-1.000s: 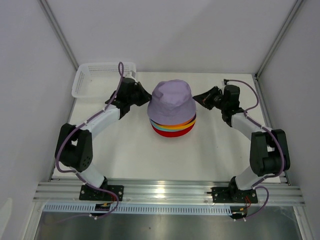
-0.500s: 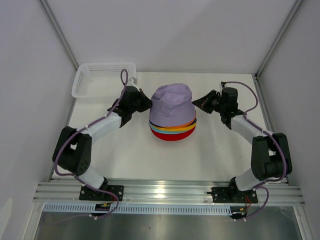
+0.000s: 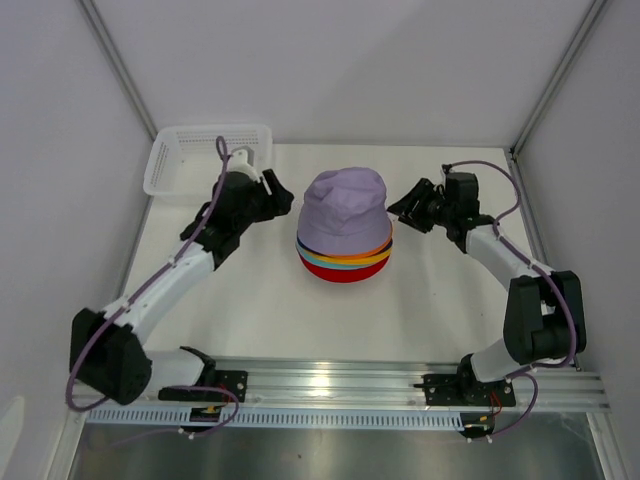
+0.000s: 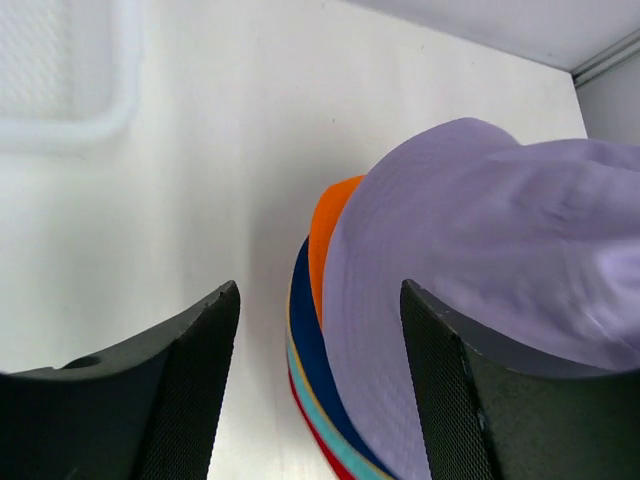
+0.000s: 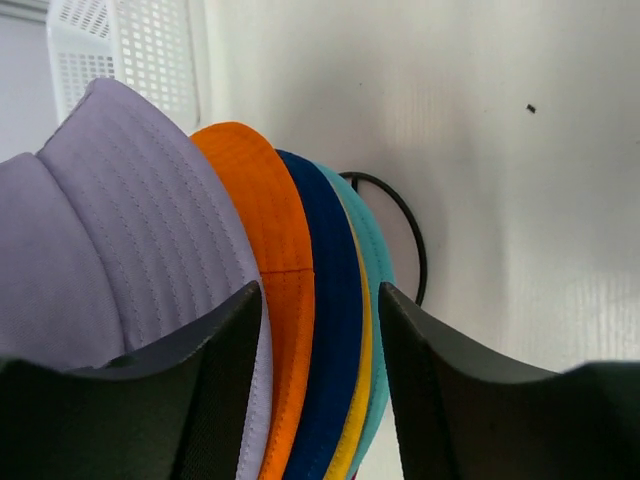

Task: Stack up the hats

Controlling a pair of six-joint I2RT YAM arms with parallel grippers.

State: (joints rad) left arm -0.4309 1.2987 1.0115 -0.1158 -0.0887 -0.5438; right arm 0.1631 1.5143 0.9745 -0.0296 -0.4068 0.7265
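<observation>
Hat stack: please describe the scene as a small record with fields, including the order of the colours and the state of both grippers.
top of stack: lavender hat, crown up
below it, going down: orange hat, navy hat, yellow hat, teal hat, red hat at the bottom
under the stack: black wire frame, only a loop shows
left gripper: open, at the stack's left side, holds nothing
right gripper: open, at the stack's right side, holds nothing
far left corner: white basket
loose hats: none in view

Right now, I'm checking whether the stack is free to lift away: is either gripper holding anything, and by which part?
Nothing is held. The left gripper and right gripper both stand open beside the lavender hat, clamping no brim.
</observation>
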